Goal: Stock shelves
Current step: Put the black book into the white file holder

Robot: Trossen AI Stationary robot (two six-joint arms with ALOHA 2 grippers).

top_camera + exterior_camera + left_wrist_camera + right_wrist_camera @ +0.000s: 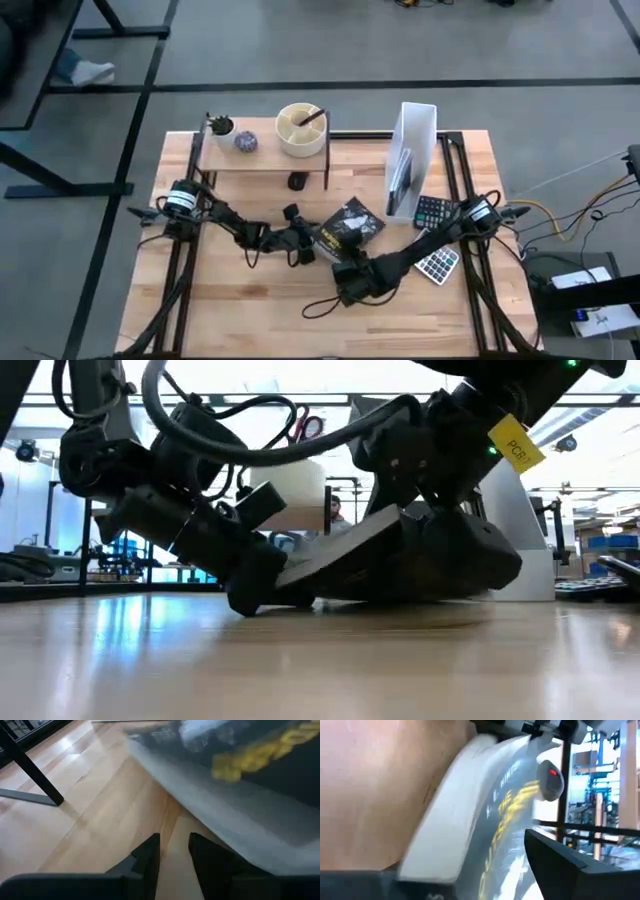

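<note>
Left end effector (300,243) and right end effector (345,272) meet at the book (352,224) mid-bench, near the front of the shelves (262,155). Left fingers (150,860) are nearly closed, empty, their tips at the book's lower edge, which is tilted up off the bench (250,310); the right one grips the book. Shelves already carry a bowl (301,129) and two small items; judged early-to-mid task, the book and calculators (432,212) remaining
</note>
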